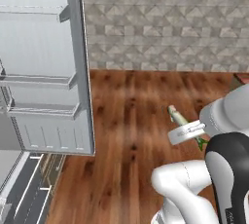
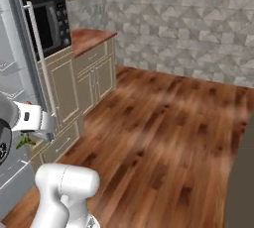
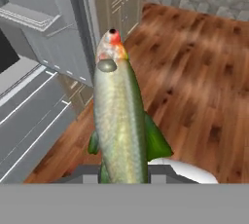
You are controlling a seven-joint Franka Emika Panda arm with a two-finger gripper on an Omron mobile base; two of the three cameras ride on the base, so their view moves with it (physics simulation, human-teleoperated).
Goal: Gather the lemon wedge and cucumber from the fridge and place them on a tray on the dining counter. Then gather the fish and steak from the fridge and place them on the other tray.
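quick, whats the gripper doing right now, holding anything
gripper: shut on the fish, which sticks out from between the fingers, over the wood floor beside the open fridge.

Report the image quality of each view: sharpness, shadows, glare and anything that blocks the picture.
Left base view: soft, evenly lit, no glare; the white arm blocks the lower right, with the fish jutting past it. Right base view: the wood floor looks smeared and blurry, shadows faint. Hand view: sharpest; the fish fills the centre up close in the pincer, hiding the floor behind.
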